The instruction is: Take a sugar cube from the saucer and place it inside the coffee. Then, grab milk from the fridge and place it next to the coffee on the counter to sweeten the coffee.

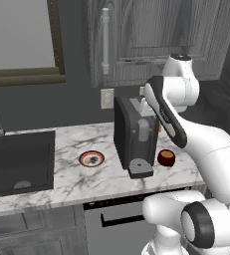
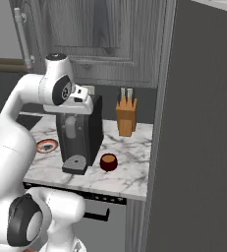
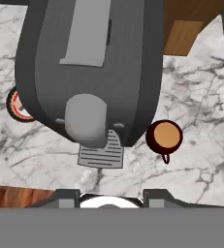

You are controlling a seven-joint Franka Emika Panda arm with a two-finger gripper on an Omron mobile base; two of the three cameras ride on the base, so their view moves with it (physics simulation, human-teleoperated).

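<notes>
The gripper's state cannot be told; the hand is hovering above the coffee machine (image 1: 134, 137). Nearest, the coffee (image 1: 166, 158) is sitting right of it, the saucer (image 1: 91, 159) left. Seemingly nothing is done yet.

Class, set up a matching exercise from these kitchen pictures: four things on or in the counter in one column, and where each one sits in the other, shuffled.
Things:
1. saucer
2. coffee cup
3. knife block
4. sink

Places:
A. at the back of the counter, against the wall
B. between the sink and the coffee machine
C. set into the counter's far left
D. just right of the coffee machine's drip tray

Pairs: 1-B, 2-D, 3-A, 4-C
</notes>
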